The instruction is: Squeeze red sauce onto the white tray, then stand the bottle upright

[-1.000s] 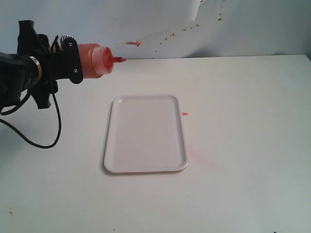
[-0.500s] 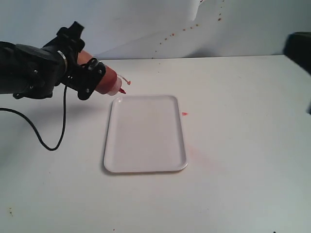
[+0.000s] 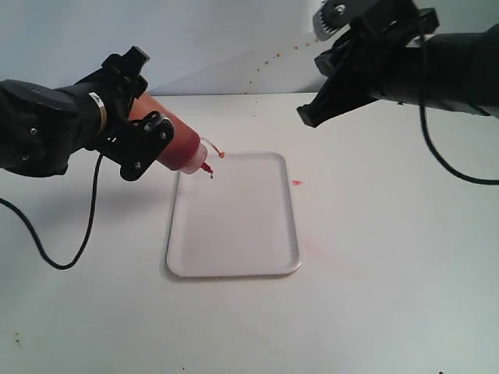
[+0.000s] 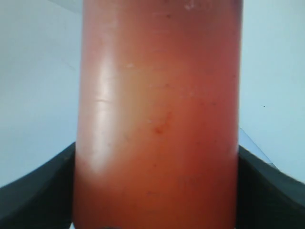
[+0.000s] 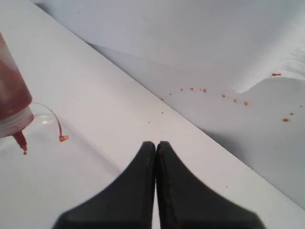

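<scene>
My left gripper (image 3: 144, 144) is shut on the orange-red bottle (image 3: 173, 146), which is tilted nozzle-down over the far left corner of the white tray (image 3: 234, 214). Its thin red nozzle (image 3: 207, 169) hangs just above the tray, with the tethered cap (image 3: 222, 155) dangling beside it. In the left wrist view the bottle (image 4: 159, 114) fills the picture between the black fingers (image 4: 43, 191). My right gripper (image 3: 306, 117) is shut and empty, held high beyond the tray's far right corner. The right wrist view shows the bottle (image 5: 12, 102), a red drop at the nozzle (image 5: 21, 141) and the cap (image 5: 63, 138).
A small red sauce spot (image 3: 296, 183) lies on the table just right of the tray, with a faint pink smear (image 3: 316, 245) nearer. Red splatter dots (image 3: 273, 56) mark the back wall. A black cable (image 3: 70, 241) trails from the left arm over the table.
The left gripper has brought the bottle rightward, tipping its nozzle over the tray's corner. The right arm has swung in from the right edge to above the tray's far right.
</scene>
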